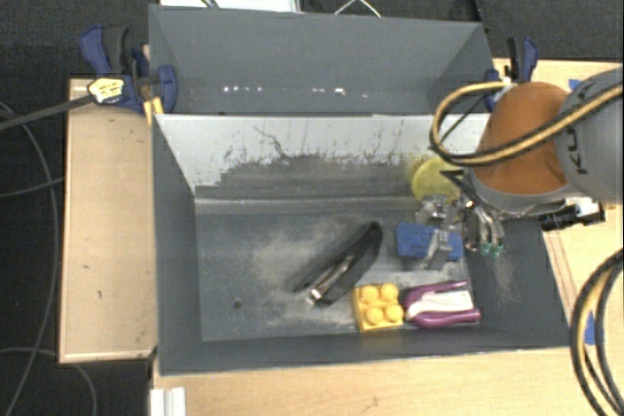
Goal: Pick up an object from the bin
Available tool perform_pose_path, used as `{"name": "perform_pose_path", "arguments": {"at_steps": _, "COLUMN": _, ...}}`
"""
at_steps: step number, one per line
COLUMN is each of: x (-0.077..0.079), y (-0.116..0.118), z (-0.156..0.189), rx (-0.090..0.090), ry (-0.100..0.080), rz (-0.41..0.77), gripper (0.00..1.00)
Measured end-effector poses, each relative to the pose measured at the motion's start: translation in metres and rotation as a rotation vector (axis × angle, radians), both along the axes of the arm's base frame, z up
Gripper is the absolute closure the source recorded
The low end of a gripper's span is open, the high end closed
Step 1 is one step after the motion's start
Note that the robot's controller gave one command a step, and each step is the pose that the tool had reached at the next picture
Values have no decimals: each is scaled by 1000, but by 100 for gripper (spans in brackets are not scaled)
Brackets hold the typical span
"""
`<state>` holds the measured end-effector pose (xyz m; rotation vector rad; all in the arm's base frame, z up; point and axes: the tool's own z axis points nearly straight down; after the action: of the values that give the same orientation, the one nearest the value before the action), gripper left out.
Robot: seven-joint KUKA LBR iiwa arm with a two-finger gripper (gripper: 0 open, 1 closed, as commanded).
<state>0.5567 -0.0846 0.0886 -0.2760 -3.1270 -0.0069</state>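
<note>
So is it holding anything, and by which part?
Cannot tell. The gripper is down at a blue thing on the bin's right side; no hold is visible.

The bin (244, 253) is matt grey metal, its floor scuffed and scratched pale. The black tool (346, 260) looks glossy, with a bright metal tip. The yellow block (378, 306) is smooth plastic; the purple and white piece (441, 304) is shiny, perhaps plastic too.

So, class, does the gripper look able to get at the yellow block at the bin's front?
Probably yes: nothing lies on the yellow block, and the gripper hangs nearby over a blue thing. A purple-and-white thing crowds one side of it.
</note>
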Motion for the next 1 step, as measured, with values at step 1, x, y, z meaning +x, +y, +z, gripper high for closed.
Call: {"name": "perform_pose_path", "arguments": {"at_steps": 1, "x": 0, "y": 0, "z": 10, "rx": 0, "ry": 3, "rz": 1, "gripper": 100}}
